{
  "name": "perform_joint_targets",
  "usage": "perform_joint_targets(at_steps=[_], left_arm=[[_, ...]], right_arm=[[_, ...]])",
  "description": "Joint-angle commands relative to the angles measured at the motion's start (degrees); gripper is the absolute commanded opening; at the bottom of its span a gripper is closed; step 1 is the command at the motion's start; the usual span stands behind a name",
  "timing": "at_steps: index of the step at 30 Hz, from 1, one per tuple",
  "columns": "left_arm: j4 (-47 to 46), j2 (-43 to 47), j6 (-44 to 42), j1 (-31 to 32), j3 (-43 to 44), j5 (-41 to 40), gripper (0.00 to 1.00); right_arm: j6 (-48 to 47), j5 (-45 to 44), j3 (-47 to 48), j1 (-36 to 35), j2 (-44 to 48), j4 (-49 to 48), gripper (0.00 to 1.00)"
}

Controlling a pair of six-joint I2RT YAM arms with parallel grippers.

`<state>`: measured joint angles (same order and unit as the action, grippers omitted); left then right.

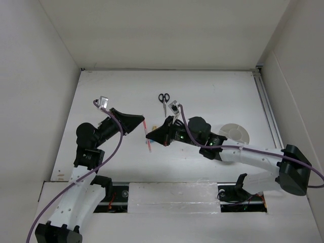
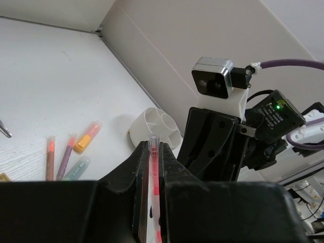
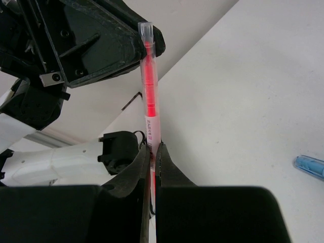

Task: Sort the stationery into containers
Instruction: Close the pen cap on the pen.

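A thin red pen (image 1: 147, 135) is held off the table between both grippers. My left gripper (image 2: 152, 147) is shut on it, its clear end poking past the fingertips. My right gripper (image 3: 152, 148) is shut on the middle of the pen, which reaches up to the left gripper's fingers (image 3: 147, 43). The two grippers (image 1: 140, 123) (image 1: 155, 135) meet at mid-table. The white divided cup (image 1: 235, 132) stands to the right. Black-handled scissors (image 1: 163, 97) lie behind. Two thin pens (image 2: 50, 157), an orange marker (image 2: 87, 137), a green marker (image 2: 78, 167) and a yellow block (image 2: 4, 177) lie near the cup (image 2: 157, 124).
A blue marker (image 3: 310, 166) lies on the table at the right edge of the right wrist view. White walls enclose the table on three sides. A rail (image 1: 266, 109) runs along the right side. The right arm's body hides the loose pens in the top view.
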<state>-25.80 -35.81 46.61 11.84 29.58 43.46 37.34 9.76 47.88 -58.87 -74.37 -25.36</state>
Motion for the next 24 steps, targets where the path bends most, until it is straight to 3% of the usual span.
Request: perform_joint_targets(at_steps=[1,24], left_arm=[[2.3,0.6,-2.3,0.5,-1.5,5.9,0.0],[4.6,1.6,-4.1,0.5,-1.5,5.9,0.0]], right_arm=[[0.5,-3.1,4.7,1.8,-0.2,-11.8,0.0],[2.8,-0.9,7.3,4.0,-2.9,-15.7,0.0]])
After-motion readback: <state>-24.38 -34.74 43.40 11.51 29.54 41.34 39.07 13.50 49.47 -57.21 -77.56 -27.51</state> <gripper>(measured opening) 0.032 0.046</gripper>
